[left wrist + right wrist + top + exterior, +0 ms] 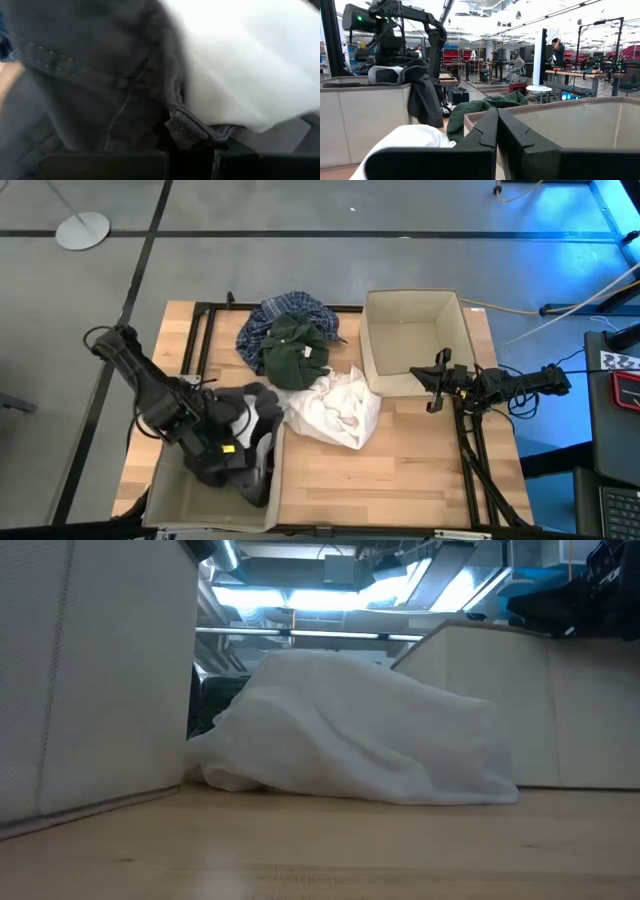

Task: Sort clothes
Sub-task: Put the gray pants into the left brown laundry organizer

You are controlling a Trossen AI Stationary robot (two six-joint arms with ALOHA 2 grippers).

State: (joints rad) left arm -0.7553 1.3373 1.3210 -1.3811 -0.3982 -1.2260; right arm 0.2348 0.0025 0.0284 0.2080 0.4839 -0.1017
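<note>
Left gripper (232, 442) pinches dark grey-black piece (255, 465) hanging over bin rim (276, 480) below fingers, so carry it inside before releasing; right gripper (436, 388) idles, fingers pressed together.

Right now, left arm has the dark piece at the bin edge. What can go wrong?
The dark grey garment, clamped in the left gripper, drapes over the near bin's wall; on release it may hang outside or slide out. It also lies against the white garment, which could get dragged along. The right gripper waits shut by the far bin.
</note>
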